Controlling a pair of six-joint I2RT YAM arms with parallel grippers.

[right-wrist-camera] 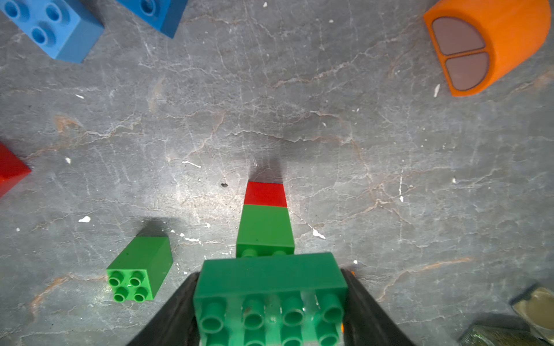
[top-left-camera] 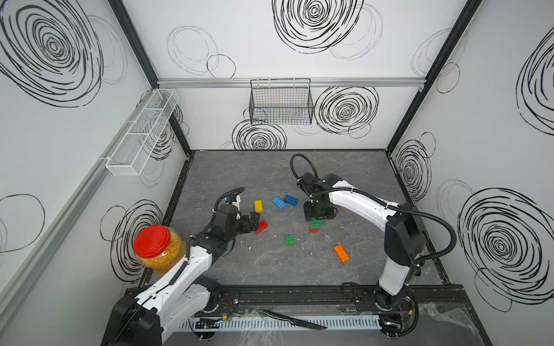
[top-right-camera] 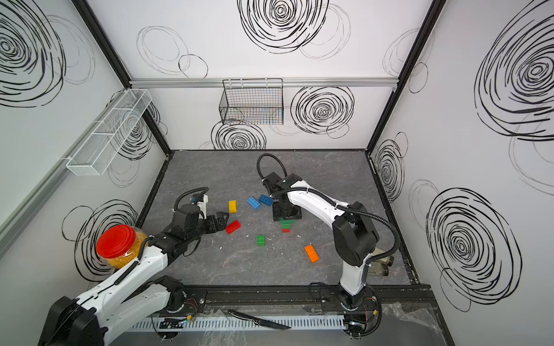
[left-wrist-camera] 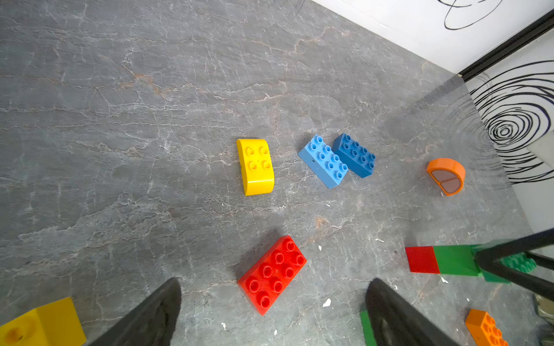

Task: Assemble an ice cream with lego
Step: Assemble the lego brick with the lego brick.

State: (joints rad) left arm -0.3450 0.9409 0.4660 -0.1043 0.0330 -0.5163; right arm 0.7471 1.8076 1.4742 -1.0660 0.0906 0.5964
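My right gripper (right-wrist-camera: pixel 269 274) is shut on a dark green oblong lego brick (right-wrist-camera: pixel 271 299). That brick tops a light green brick (right-wrist-camera: pixel 265 227) and a red one (right-wrist-camera: pixel 265 194), an upright stack (top-left-camera: pixel 314 225) on the floor. My left gripper (left-wrist-camera: pixel 274 283) is open and raised, its fingers near a flat red oblong brick (left-wrist-camera: pixel 272 274) without touching it. Loose lego lies between the arms: a yellow rounded piece (left-wrist-camera: pixel 256 166), two blue bricks (left-wrist-camera: pixel 323 161), an orange dome (left-wrist-camera: pixel 446 176), a green square brick (top-left-camera: pixel 290 240) and an orange oblong (top-left-camera: pixel 341 253).
A red-lidded clear jar (top-left-camera: pixel 152 241) stands at the left wall beside my left arm. Two small jars (top-right-camera: pixel 382 265) sit behind my right arm. A knife (top-left-camera: pixel 295 322) lies on the front rail. A black wire basket (top-left-camera: pixel 281 102) and a white mesh basket (top-left-camera: pixel 141 134) hang on the walls.
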